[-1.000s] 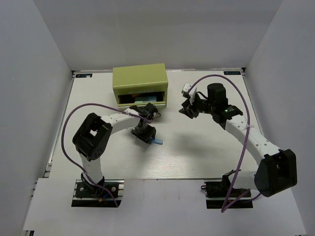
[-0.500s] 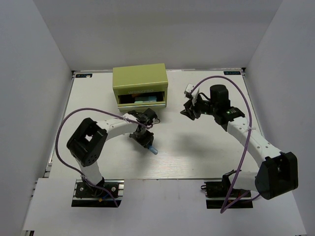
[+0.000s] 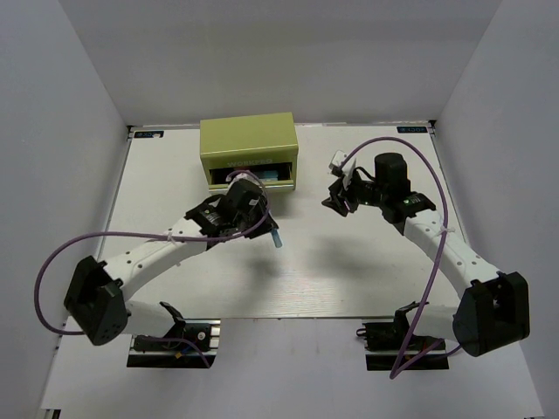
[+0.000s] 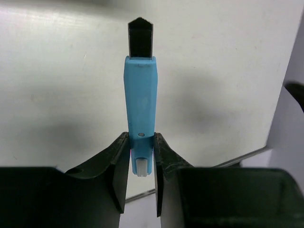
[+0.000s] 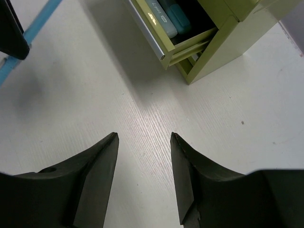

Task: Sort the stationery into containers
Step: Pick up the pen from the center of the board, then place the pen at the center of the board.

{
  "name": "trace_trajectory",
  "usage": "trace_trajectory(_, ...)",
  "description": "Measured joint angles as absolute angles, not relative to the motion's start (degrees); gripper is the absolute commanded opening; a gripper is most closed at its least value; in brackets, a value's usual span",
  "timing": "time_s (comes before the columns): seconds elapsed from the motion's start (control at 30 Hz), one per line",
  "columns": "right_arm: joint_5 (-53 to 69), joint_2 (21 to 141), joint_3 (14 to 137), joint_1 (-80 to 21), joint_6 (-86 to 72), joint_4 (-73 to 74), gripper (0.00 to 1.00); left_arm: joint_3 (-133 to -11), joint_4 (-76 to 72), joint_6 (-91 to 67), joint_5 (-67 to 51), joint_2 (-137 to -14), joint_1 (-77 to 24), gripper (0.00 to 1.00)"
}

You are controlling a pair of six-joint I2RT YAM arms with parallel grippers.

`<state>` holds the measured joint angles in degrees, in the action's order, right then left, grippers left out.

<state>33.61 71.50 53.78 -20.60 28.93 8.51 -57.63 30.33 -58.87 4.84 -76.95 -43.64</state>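
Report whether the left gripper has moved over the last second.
Yes. The left gripper, holding the blue utility knife, has risen up off the table.

One olive-green boxy metal tool chest [image 3: 249, 148] stands on one white table [image 3: 349, 271]. One drawer [image 5: 192, 40] is pulled out of the chest's front.

Two markers and one utility knife are in view. Two lie inside that drawer: one pale blue marker [image 5: 157, 13] and one teal marker [image 5: 178, 18]. One slim bright-blue plastic utility knife is out in front of the chest.

There are two white arms, the left arm [image 3: 157, 249] and the right arm [image 3: 445, 240]. There are two black grippers, the left gripper [image 4: 140, 159] and the right gripper [image 5: 142, 137]. There are also two purple cables, the left cable [image 3: 87, 237] and the right cable [image 3: 393, 140].
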Motion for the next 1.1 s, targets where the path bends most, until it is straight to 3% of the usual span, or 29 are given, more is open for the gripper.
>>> trace_trajectory(0.27,33.6,70.9,52.9,-19.9,29.0,8.4,0.54,-60.1,26.2,-35.6,5.2,-73.4,-43.0,0.04)
trace_trajectory(0.5,33.6,70.3,51.8,-19.8,29.2,8.4,0.54,-56.9,22.3,-34.3,5.6,-70.8,-42.7,0.04)
trace_trajectory(0.73,33.7,70.1,51.5,-19.6,29.5,8.4,0.54,-39.1,17.9,-57.5,10.3,-57.2,-42.7,0.04)
trace_trajectory(0.87,33.9,70.1,51.5,-19.6,29.5,8.4,0.54,-30.1,20.0,-78.0,13.3,-51.3,-42.6,0.12)
trace_trajectory(1.1,35.1,70.1,51.5,-19.6,30.1,8.4,0.54,-38.6,32.5,-94.5,14.5,-64.8,-42.6,0.24)
